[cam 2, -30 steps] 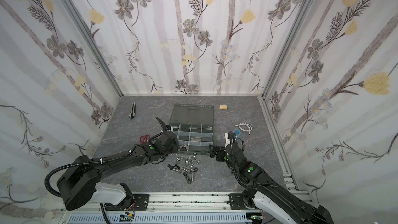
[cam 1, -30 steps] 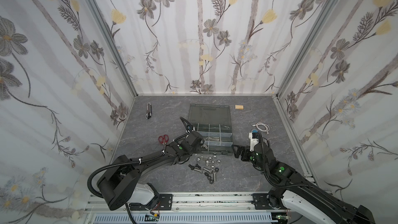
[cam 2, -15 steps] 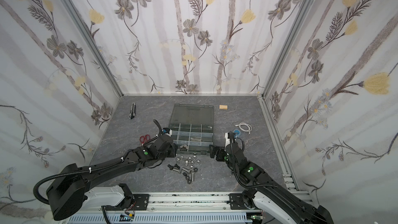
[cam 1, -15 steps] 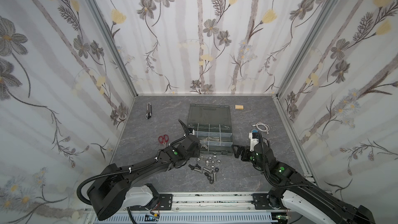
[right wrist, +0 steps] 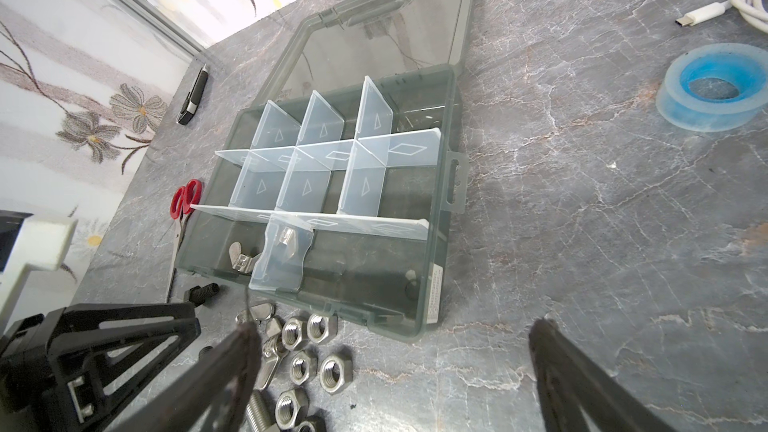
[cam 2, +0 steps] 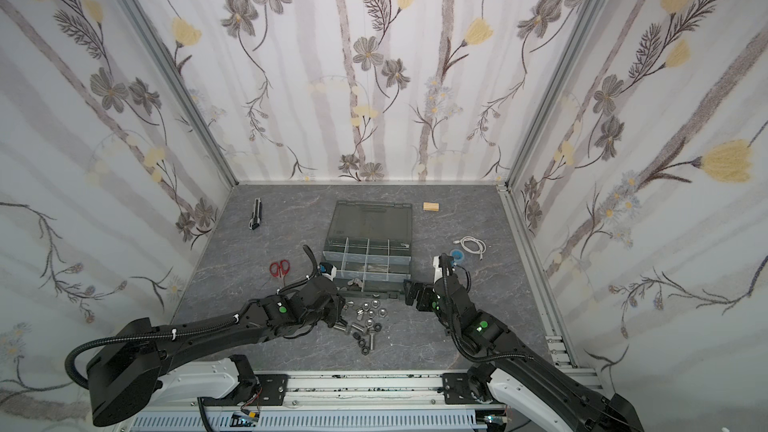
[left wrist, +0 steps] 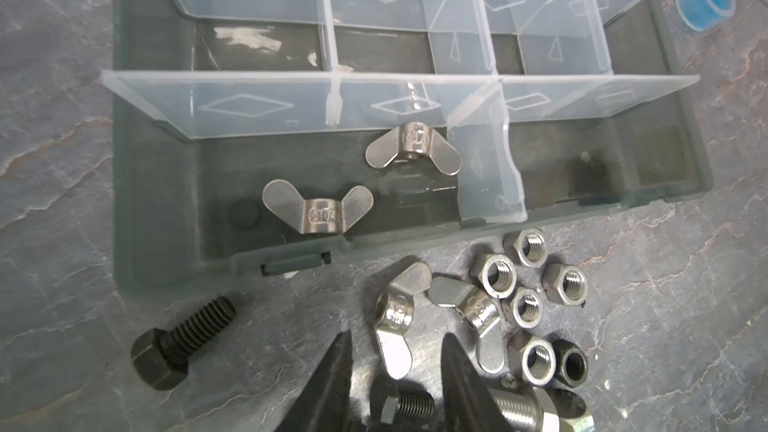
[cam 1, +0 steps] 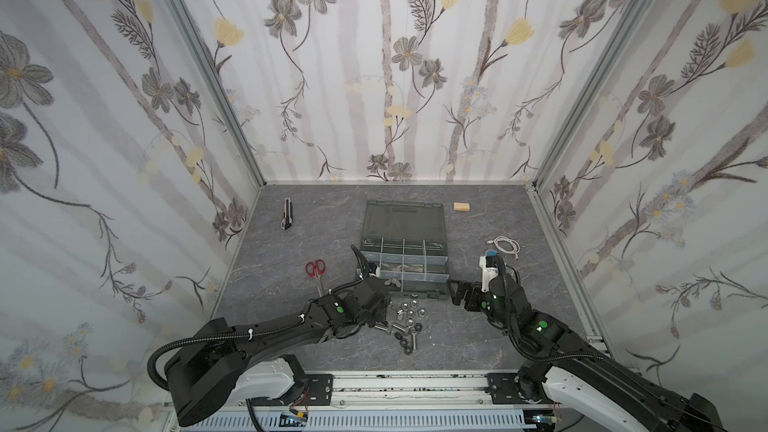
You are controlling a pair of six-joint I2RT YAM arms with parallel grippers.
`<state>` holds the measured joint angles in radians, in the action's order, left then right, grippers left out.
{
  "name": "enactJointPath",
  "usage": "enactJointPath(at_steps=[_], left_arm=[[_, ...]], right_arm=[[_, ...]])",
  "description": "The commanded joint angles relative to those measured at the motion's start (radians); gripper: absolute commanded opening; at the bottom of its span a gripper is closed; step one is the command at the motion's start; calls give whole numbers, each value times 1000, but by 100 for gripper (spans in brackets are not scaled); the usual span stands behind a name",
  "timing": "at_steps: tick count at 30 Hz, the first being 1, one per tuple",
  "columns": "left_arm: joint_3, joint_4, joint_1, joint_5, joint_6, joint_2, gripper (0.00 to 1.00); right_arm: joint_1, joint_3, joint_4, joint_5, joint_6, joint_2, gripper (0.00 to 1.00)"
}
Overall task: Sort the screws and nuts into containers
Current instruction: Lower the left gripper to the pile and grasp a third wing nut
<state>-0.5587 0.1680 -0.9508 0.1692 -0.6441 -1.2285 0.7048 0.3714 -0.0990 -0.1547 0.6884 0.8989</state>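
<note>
Withdrawn from the organizer case, our left gripper now straddles a loose wing nut on the table, jaws narrow, empty; right gripper idles wide. Next we close, lift, deposit beside the sorted wing nuts.
</note>
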Motion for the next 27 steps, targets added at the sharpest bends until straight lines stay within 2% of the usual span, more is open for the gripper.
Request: enactJointPath(at_steps=[1,7,27], left_arm=[[9,-8,-6,11,-27,-11,38],[4,-16,-8,-3,-19,-26,39],[-86,-27,-17,-17,53,-260,38]], right_arm=[[0,-3,10,-3,9,-1,100],[0,-15,10,-6,12,-12,100],[0,-26,-8,-24,19,-46,100]])
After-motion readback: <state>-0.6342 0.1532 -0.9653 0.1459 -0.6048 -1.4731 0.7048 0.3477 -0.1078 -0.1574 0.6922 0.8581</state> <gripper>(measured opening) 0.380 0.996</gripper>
